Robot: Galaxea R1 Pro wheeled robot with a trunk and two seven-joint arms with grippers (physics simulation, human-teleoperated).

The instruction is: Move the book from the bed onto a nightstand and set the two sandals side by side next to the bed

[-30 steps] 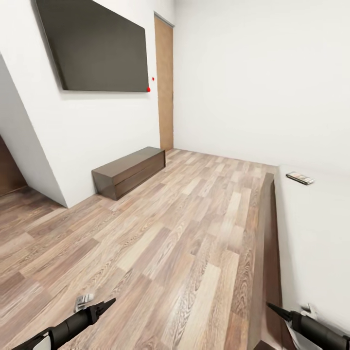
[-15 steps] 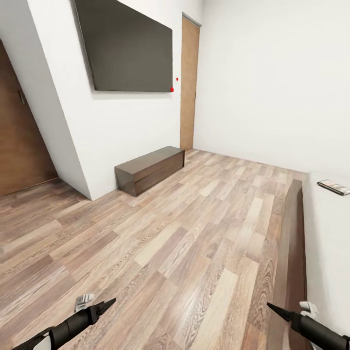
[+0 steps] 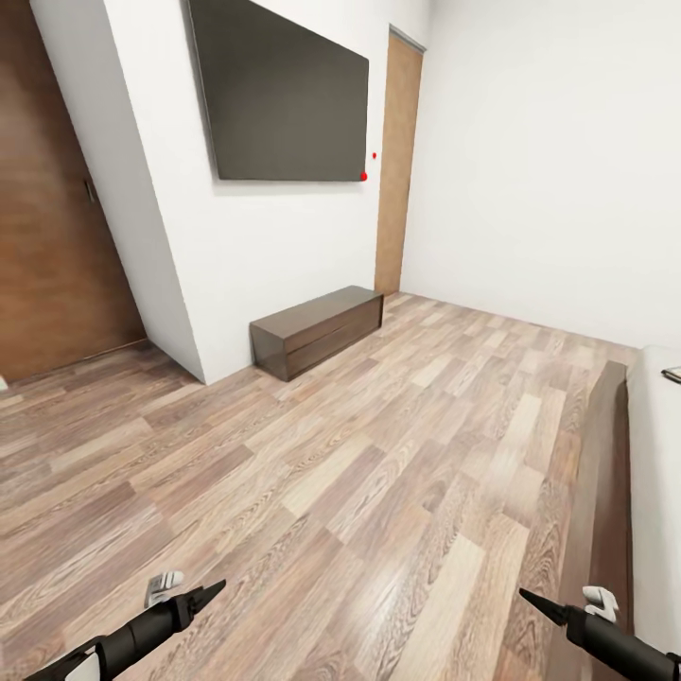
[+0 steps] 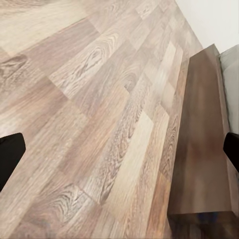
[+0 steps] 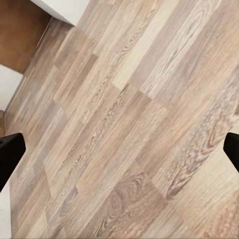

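Floor [image 3: 378, 473] of light wood planks runs across most of the bedroom, bare between the white walls. On the left wall hangs a big dark screen [image 3: 284, 95], with a long low brown cabinet [image 3: 317, 331] standing on the floor under it, close against the wall. Past the screen a tall tan door [image 3: 397, 170] sits in the corner, and a darker brown door [image 3: 47, 208] shows at the far left.

The bed [image 3: 610, 492] comes in along the right edge: its dark brown frame runs toward the back wall, with a strip of pale mattress beyond it. A small dark sliver on the mattress at the very edge may be the book [image 3: 672, 375]; too little shows to be sure.

Both arms are held low and forward. The left end effector [image 3: 194, 598] and the right end effector [image 3: 549, 603] show as dark pointed tips in the head view. In each wrist view the two fingers [image 4: 10, 159] [image 5: 10, 154] stand far apart at opposite edges, spread wide with nothing between them
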